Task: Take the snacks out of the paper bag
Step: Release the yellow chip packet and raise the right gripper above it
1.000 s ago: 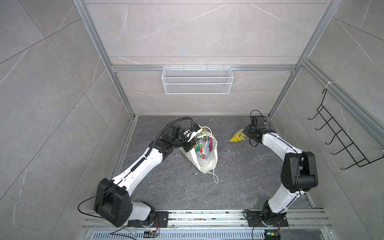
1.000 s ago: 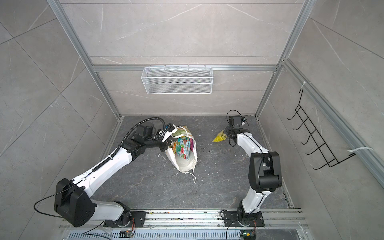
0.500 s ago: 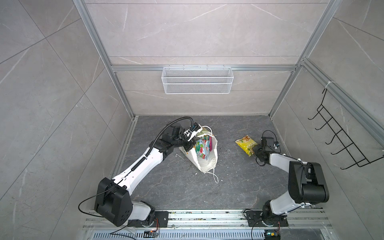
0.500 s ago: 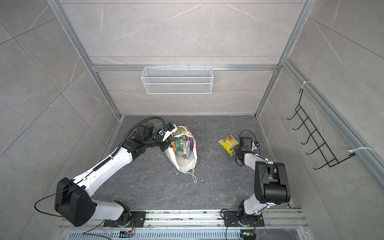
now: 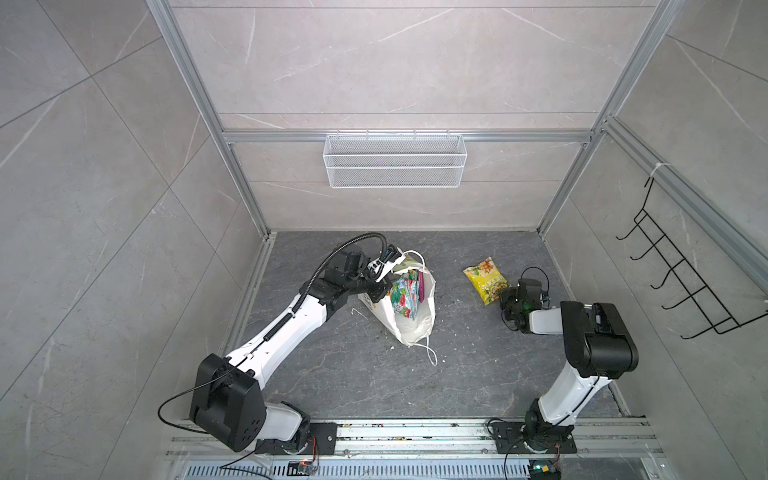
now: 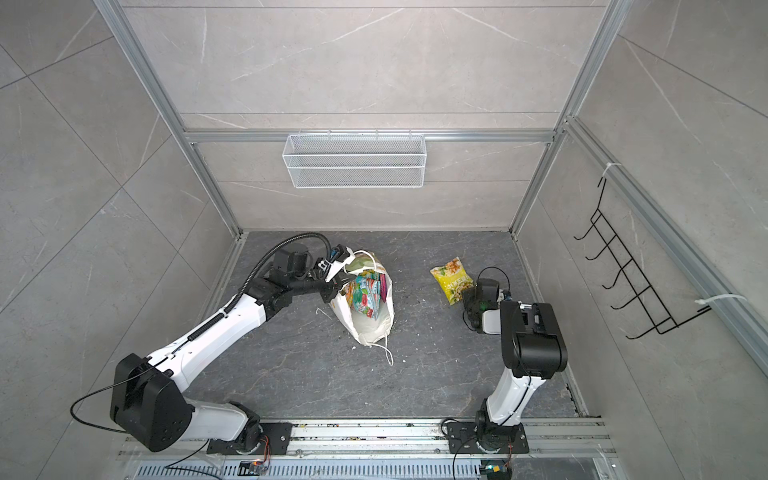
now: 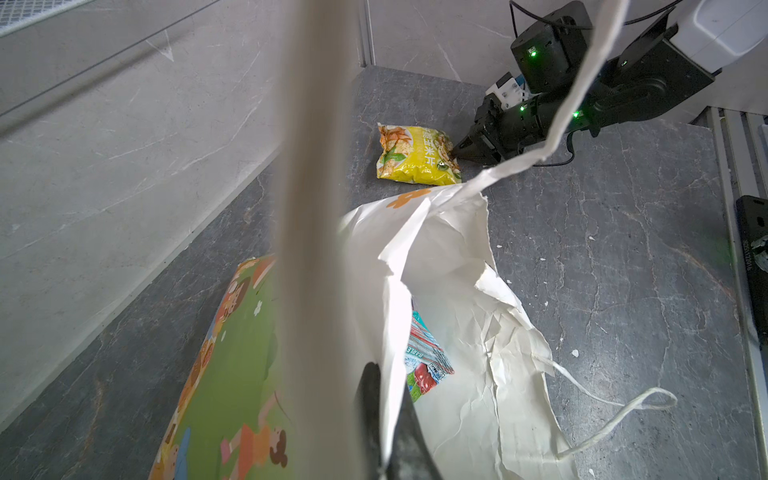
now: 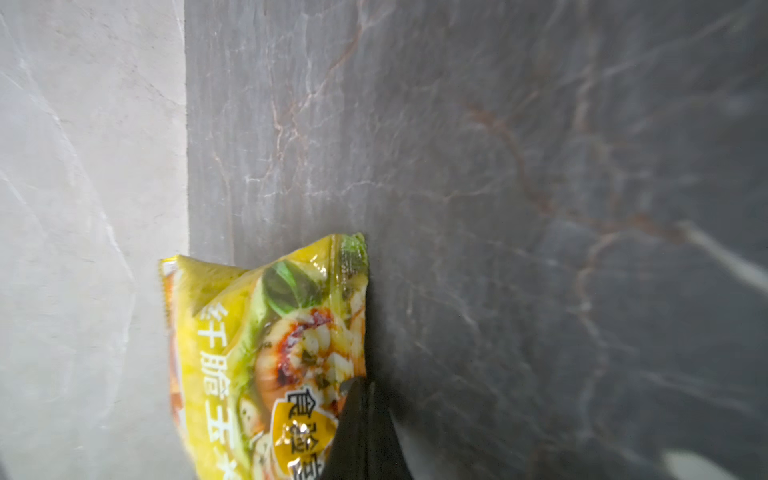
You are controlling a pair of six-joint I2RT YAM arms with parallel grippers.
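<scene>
Right wrist, yellow packet (image 8: 266, 332) only, left wrist, paper bag (image 7: 449, 257) too

Top views high overhead, facing down on floor (image 5: 478, 365), wrist cameras close — both sharing yellow packet (image 7: 417, 156)

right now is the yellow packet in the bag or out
Out: the yellow packet is held above the floor, apart from the paper bag, its corner pinched in the right gripper.

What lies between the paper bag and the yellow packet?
Only bare grey floor with a few pale specks lies between paper bag and yellow packet, in both top views.
</scene>
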